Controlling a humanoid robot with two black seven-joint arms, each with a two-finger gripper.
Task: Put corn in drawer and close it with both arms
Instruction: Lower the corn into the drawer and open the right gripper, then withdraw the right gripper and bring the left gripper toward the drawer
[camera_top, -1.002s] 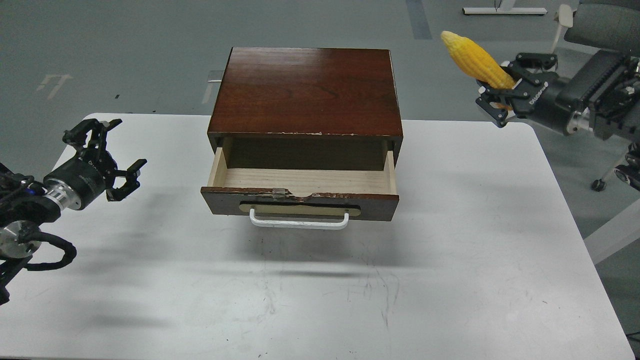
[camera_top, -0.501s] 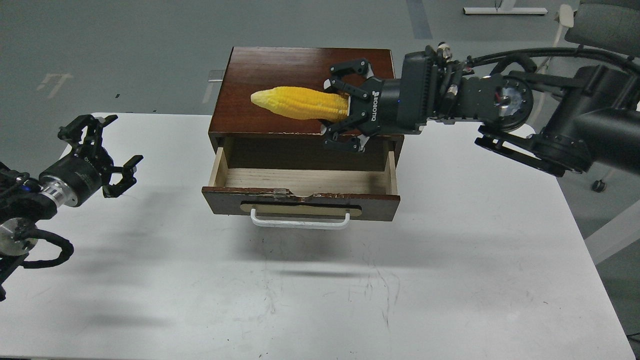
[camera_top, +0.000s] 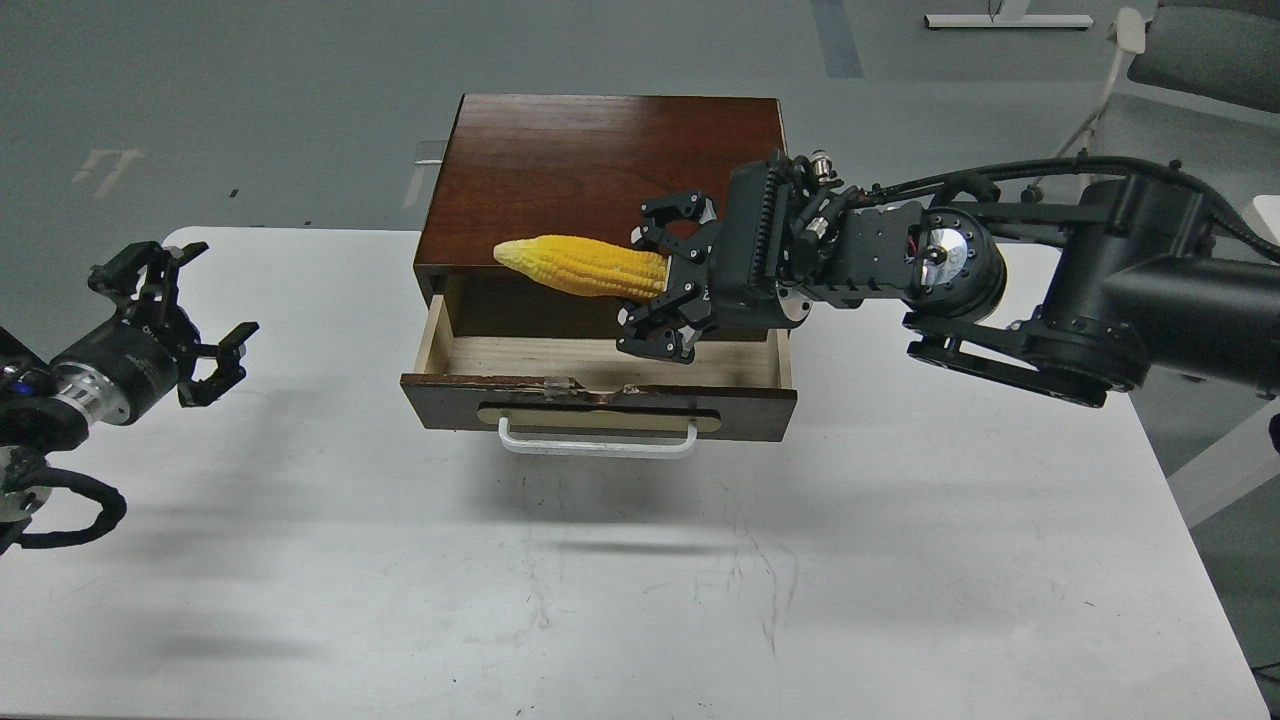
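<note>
— Why is the corn (camera_top: 582, 266) held sideways?
— So it fits the open drawer (camera_top: 600, 362) just below; the right gripper (camera_top: 668, 278) clamps its thick end. The left gripper (camera_top: 175, 310) waits spread, empty — well apart.

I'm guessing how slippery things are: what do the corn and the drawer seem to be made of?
The corn, held in the right gripper, looks like moulded plastic: uniform bright yellow with a slight sheen. The drawer looks wooden: pale bare grain inside, dark varnish chipped along its front edge.
</note>
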